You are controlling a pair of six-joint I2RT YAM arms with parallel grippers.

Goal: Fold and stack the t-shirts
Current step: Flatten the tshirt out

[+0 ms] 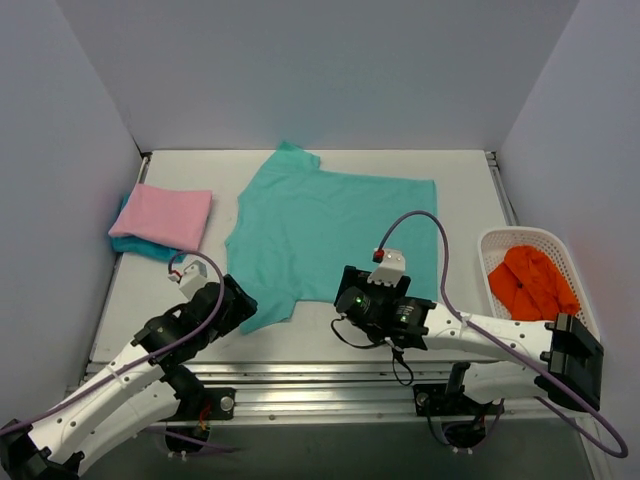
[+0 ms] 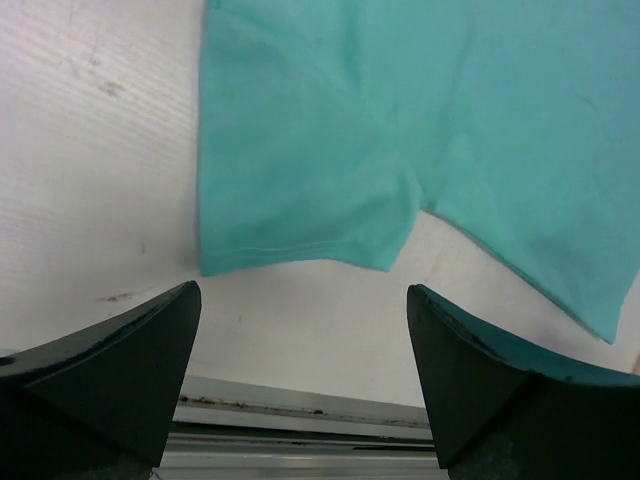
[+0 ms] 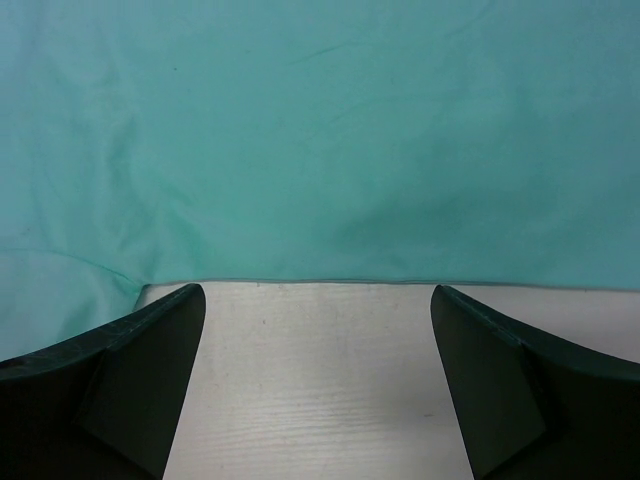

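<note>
Lying flat and unfolded across the middle of the table [image 1: 465, 180], the mint-teal shirt [image 1: 330, 230] was the only one spread out. Pink shirt [image 1: 170, 215] sat folded at far left, on top of a folded darker turquoise shirt [image 1: 132, 244]. Left gripper [image 2: 302, 290] was by the mint-teal shirt's near-left sleeve, jaws wide apart, nothing held; sleeve end lay just beyond the fingertips. Right gripper [image 3: 318, 290] was at that shirt's near edge, jaws likewise wide apart and empty. White basket [image 1: 522, 236] at right held an orange garment [image 1: 530, 282].
</note>
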